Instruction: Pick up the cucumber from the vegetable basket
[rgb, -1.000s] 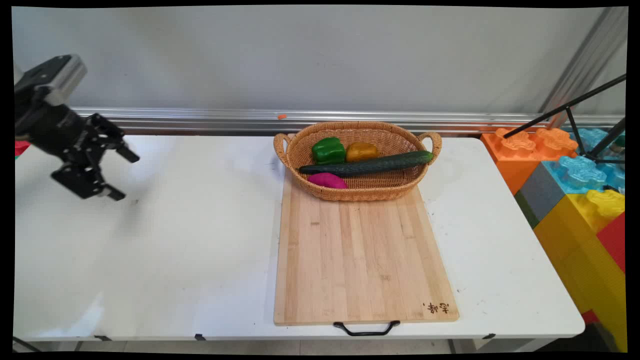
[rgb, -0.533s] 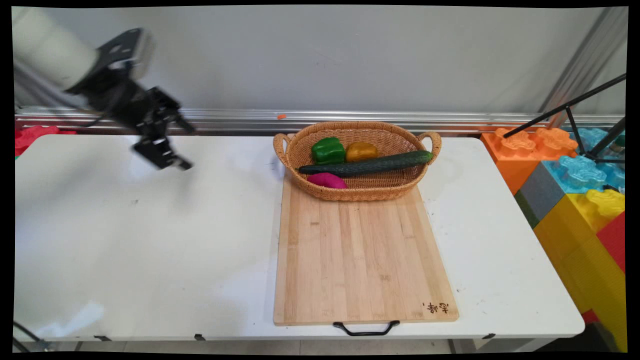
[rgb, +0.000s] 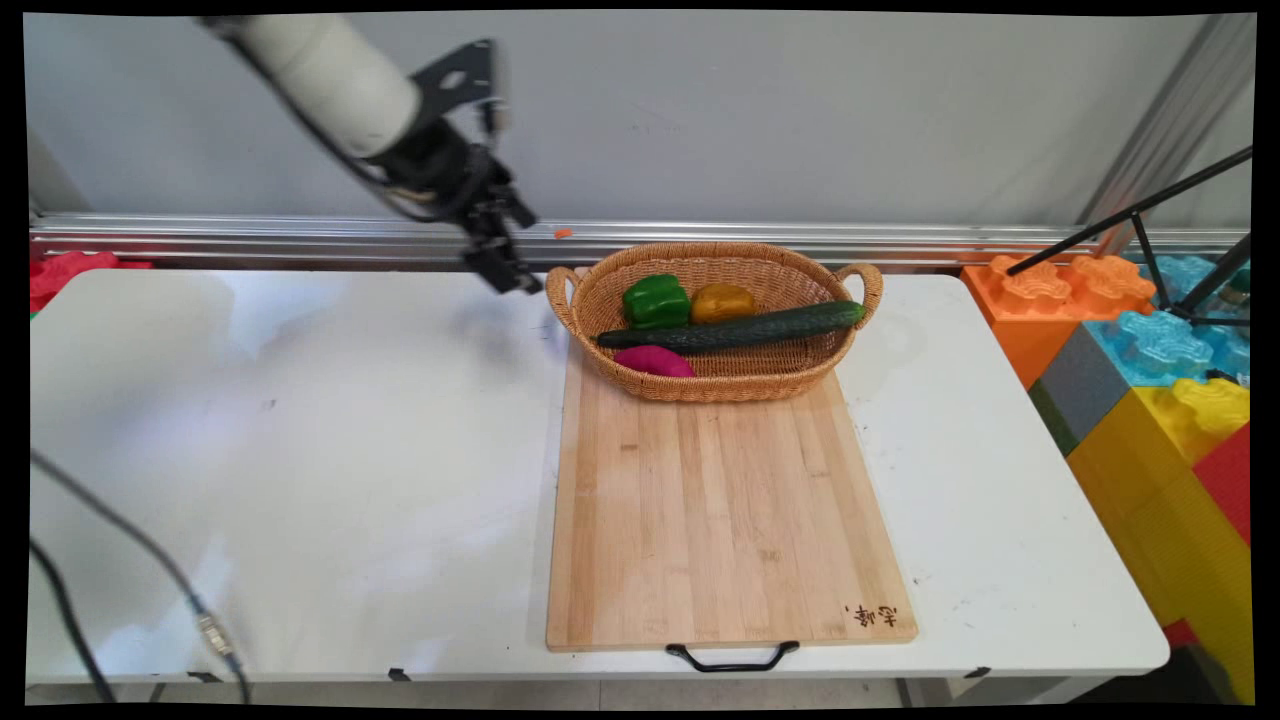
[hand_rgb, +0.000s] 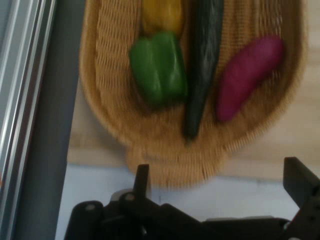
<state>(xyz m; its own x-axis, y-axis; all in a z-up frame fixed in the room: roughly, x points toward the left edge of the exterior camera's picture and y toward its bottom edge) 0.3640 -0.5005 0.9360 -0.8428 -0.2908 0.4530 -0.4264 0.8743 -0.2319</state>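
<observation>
Moved: your gripper (rgb: 505, 268) has swung from the table's left side across to the basket's left end, and rides about as high as a second ago.
Unmoved: you see the basket, its four vegetables and the cutting board (rgb: 725, 510) exactly where they were.
Gripper: it hangs in the air just left of the wicker basket (rgb: 715, 385), above the white table (rgb: 300, 450), holding nothing.
Jaws: the hand view gives you two fingers (hand_rgb: 142, 181) standing well apart, so the gripper (hand_rgb: 220, 185) is spread wide with nothing between them.
Basket: it sits on the far end of the wooden board, near the wall rail.
Contents: green pepper (rgb: 657, 301) and yellow pepper (rgb: 723, 303) lie side by side at the back; the cucumber (rgb: 735, 328) runs lengthwise in front of them; the purple sweet potato (rgb: 654, 361) lies at the near left.
Hand view only: you look straight down into the basket (hand_rgb: 115, 90), its handle end nearest the fingers, the green pepper (hand_rgb: 158, 67) touching the cucumber (hand_rgb: 202, 65).
Main view only: toy blocks (rgb: 1150, 390) stacked off the table's right end, and black cables (rgb: 130, 590) at lower left.
</observation>
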